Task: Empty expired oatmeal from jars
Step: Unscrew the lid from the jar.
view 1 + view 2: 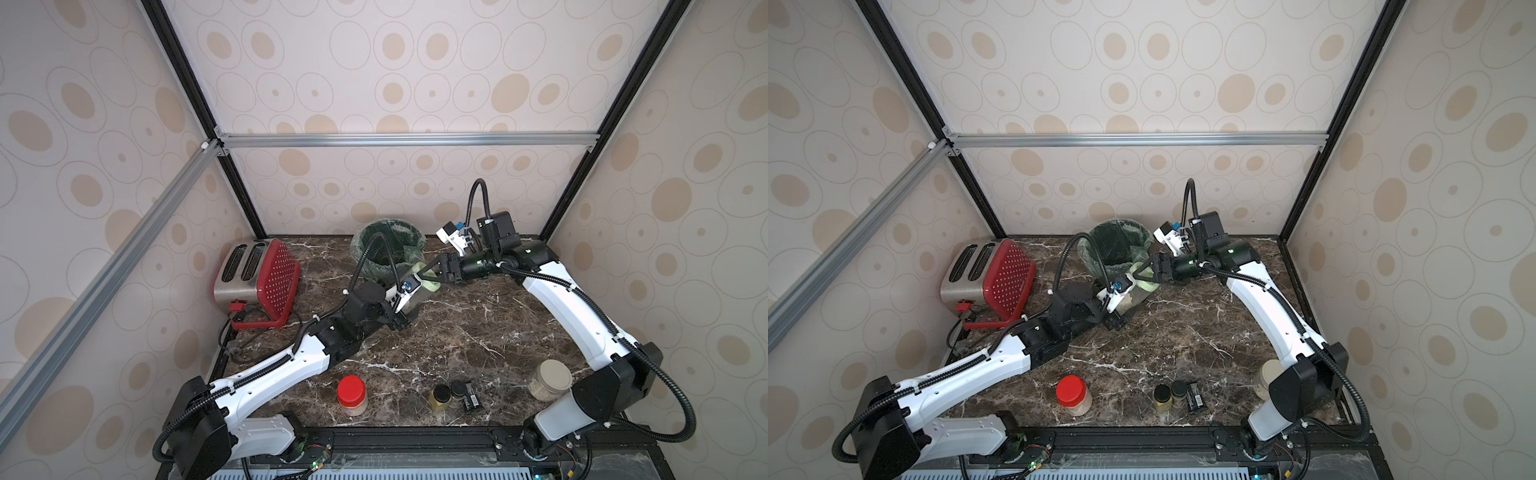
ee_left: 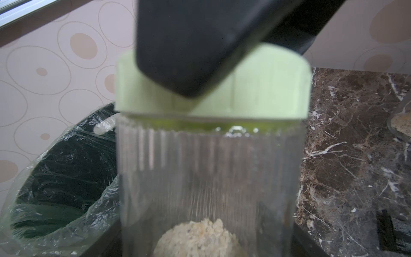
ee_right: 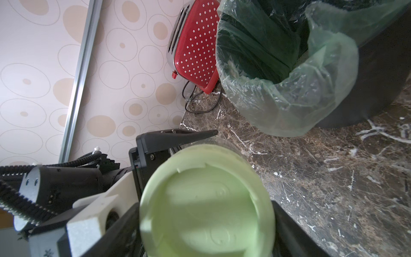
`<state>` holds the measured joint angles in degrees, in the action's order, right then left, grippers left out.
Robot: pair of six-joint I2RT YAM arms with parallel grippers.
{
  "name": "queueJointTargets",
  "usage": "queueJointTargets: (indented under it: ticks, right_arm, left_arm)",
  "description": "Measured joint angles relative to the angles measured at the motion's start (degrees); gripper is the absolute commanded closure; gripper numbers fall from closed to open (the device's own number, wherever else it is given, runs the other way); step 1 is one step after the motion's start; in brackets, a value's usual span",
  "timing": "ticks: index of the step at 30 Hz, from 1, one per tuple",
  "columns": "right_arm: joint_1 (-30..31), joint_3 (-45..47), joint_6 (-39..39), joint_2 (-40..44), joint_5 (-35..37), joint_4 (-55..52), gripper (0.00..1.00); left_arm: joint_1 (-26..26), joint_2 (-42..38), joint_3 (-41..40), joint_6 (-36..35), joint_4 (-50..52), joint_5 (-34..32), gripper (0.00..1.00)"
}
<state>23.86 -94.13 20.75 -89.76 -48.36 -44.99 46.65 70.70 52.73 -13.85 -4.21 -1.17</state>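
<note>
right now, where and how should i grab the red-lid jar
Probably take the red-lid jar by its clear round body just below the lid, with the end effector coming in level from the side. It stands upright on the table with nothing touching it.

Surface: dark marble tabletop (image 1: pixel 457 332)
Back: red toaster (image 1: pixel 257 282), lined bin (image 1: pixel 390 249)
Front: red-lidded jar (image 1: pixel 352 395), two black-capped bottles (image 1: pixel 441 395), beige-lidded jar (image 1: pixel 550 380)

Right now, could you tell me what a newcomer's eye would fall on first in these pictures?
The eye goes to the clear jar, tilted in the left gripper just in front of the bag-lined bin, with the right gripper clamped on its pale green lid. Next comes the red polka-dot toaster in the back left corner.
</note>
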Motion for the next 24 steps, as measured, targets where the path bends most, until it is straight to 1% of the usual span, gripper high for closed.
queueJointTargets:
  ticks: [5, 9, 12, 14, 15, 17, 19, 22, 24]
  right_arm:
    - [0.0, -2.05, -2.58, -1.05, -0.81, -2.12, 0.36]
    - [-0.2, -4.09, -7.78, -1.6, -2.6, -4.81, 0.42]
    - [-0.44, -6.56, -15.85, -2.51, -4.55, -7.93, 0.43]
    - [-0.63, -7.96, -22.73, -2.78, -5.6, -10.16, 0.42]
    - [-0.7, -8.31, -25.53, -2.78, -5.99, -10.97, 0.41]
    - [-0.98, -8.85, -30.93, -2.75, -6.91, -12.5, 0.34]
    - [-1.42, -8.9, -35.6, -2.75, -8.04, -13.42, 0.21]
    - [-2.19, -8.9, -39.82, -2.75, -9.53, -14.32, 0.04]
    - [-2.82, -9.31, -39.8, -2.69, -11.04, -14.32, 0.01]
  left_arm:
    - [-0.02, -0.33, 0.0, -0.44, 0.02, -0.31, 1.0]
    - [-0.02, -1.33, 0.0, -1.6, 0.02, -0.44, 1.0]
    - [-0.02, -2.16, 0.0, -1.88, 0.02, 0.17, 1.0]
    - [-0.02, -2.69, 0.02, -1.81, 0.0, 1.18, 1.0]
    - [0.0, -2.91, 0.02, -1.77, 0.0, 1.75, 1.0]
    - [0.02, -3.23, 0.02, -1.55, -0.02, 2.84, 1.0]
    - [0.02, -3.39, 0.02, -1.4, -0.07, 3.76, 1.0]
    - [0.0, -3.39, 0.02, -1.2, -0.44, 4.81, 1.0]
    - [0.0, -3.39, 0.02, -0.98, -0.44, 4.98, 1.0]
